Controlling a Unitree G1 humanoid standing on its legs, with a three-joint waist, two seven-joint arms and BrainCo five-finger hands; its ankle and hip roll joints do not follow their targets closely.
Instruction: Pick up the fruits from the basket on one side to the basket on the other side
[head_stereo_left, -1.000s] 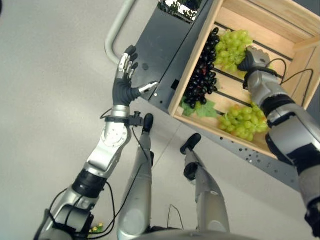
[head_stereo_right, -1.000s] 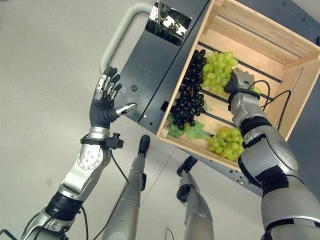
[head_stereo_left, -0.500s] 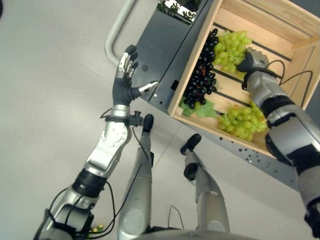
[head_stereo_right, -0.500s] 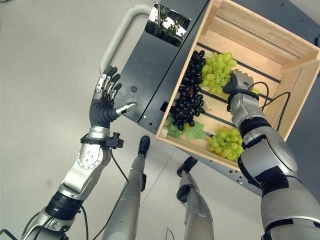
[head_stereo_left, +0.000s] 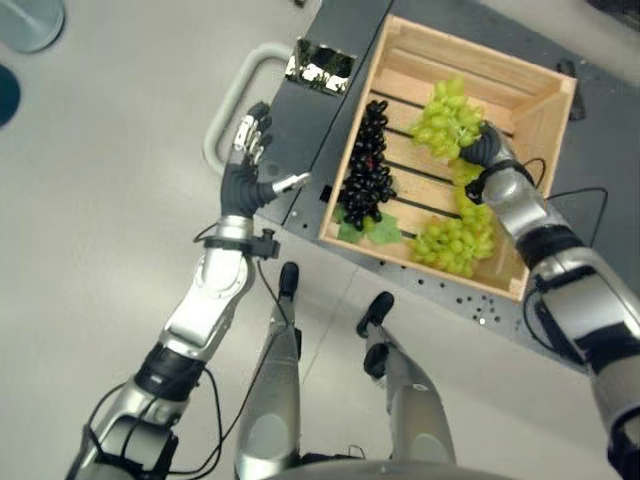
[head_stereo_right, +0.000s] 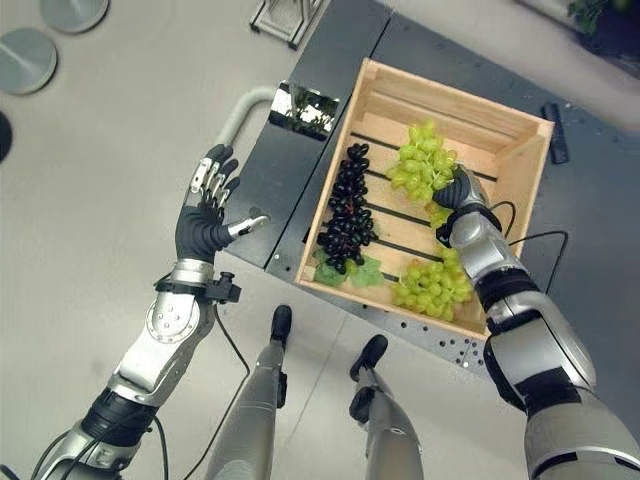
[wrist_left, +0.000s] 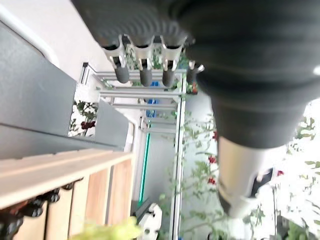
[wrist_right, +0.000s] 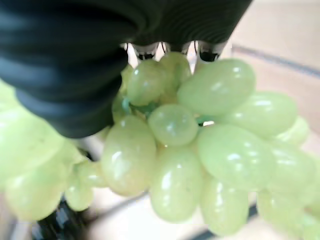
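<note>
Standing by: left hand (head_stereo_right: 206, 222) raised at mid-left of the head view, over the floor just off the dark cart's (head_stereo_right: 300, 150) edge, fingers straight and spread, thumb out, holding nothing.
Crate: slatted wooden crate (head_stereo_right: 480, 130) on the cart, upper middle of the frame.
Dark grapes: black bunch (head_stereo_right: 345, 215) along the crate's left wall, green leaves at its lower end.
Upper green bunch: green grapes (head_stereo_right: 420, 165) at the crate's centre, touching the right hand (head_stereo_right: 452, 190); its wrist view shows berries (wrist_right: 175, 150) pressed against the cover, fingertips showing at the top of the fruit, closed on it.
Lower green bunch: second bunch (head_stereo_right: 430, 283) near the crate's front right corner.
Handling: soft, fairly light, berries likely to burst or drop off if squeezed; I'd take it high by the stem or cradle it from under.
</note>
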